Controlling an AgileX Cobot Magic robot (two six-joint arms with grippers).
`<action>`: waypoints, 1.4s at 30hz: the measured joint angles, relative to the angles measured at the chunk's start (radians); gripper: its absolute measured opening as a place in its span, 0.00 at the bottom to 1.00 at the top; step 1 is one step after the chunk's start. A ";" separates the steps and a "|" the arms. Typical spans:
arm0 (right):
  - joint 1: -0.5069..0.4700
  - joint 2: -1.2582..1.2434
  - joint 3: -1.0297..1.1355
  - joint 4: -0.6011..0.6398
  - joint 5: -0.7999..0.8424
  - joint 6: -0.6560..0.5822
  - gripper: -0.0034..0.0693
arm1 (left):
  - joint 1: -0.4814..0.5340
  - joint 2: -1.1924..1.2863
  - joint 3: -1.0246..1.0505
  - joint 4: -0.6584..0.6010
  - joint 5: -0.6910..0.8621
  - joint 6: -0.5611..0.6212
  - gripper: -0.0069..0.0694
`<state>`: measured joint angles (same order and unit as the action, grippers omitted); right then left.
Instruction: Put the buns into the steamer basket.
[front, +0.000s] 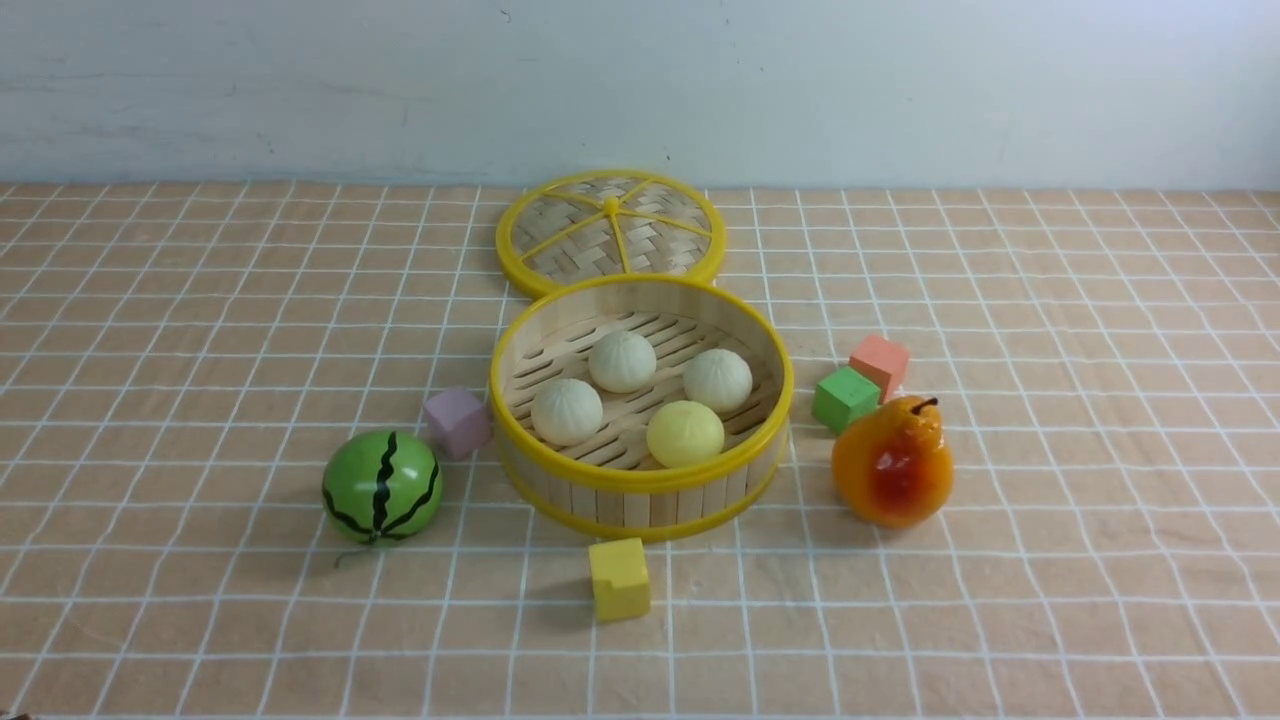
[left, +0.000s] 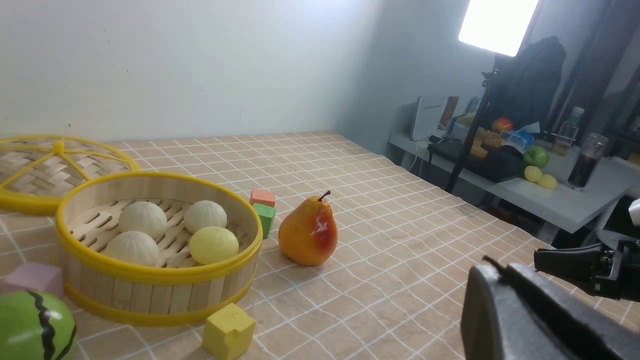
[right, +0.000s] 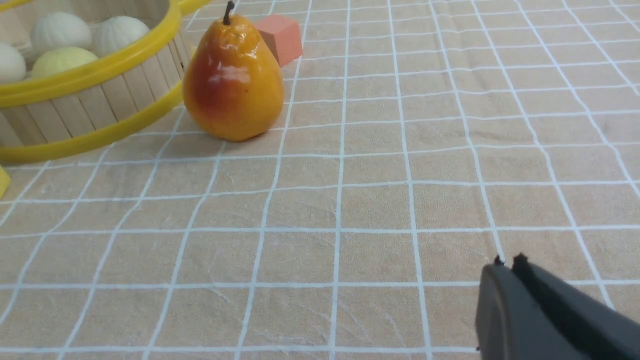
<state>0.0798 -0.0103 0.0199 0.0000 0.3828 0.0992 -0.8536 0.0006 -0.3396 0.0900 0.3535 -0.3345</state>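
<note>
My right tool (right: 507, 265) sat nearest the lens, a dark wedge low over the bench (right: 400, 200), its two tips pressed together with nothing between them. My left tool (left: 495, 267) showed the same in its own wrist view: tips together, empty, well off from the work. Neither arm appeared in the front view at all.

Moving outward from the right tool, bare checked cloth came first, then the orange pear (right: 232, 85), standing upright just beside the steamer basket (front: 640, 480), with the salmon cube (front: 880, 362) and green cube (front: 845, 397) behind it.

As I judged it, the step in hand was only to stay parked. Doing that well meant keeping both tools clear of the basket rim, since a nudge to the wall could have rolled the load about.

And the load was all home. The buns (front: 640, 395) lay on the slatted floor inside the basket: three off-white ones (front: 622, 361) (front: 717, 380) (front: 566, 411) and the pale yellow one (front: 685, 433) nearest my side, spaced near each other, none clearly touching. No bun was left out on the bench. By my reading the task was done.

The lid (front: 610, 232) lay flat behind the basket, nothing on it. Outside the wall sat the lilac cube (front: 456, 422), touching or nearly touching it, the watermelon ball (front: 381, 487) and the yellow cube (front: 619, 578) in front.
</note>
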 joint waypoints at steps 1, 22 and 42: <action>0.000 0.000 0.000 0.000 0.000 0.000 0.06 | 0.000 0.000 0.000 0.000 0.000 0.000 0.09; 0.000 0.000 0.000 0.005 0.001 0.001 0.08 | 0.250 0.000 0.016 0.061 -0.033 0.014 0.09; 0.000 0.000 0.000 0.008 0.002 0.002 0.10 | 0.812 -0.011 0.370 -0.236 0.031 0.150 0.07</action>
<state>0.0798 -0.0107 0.0199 0.0085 0.3847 0.1011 -0.0421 -0.0104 0.0305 -0.1462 0.3842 -0.1849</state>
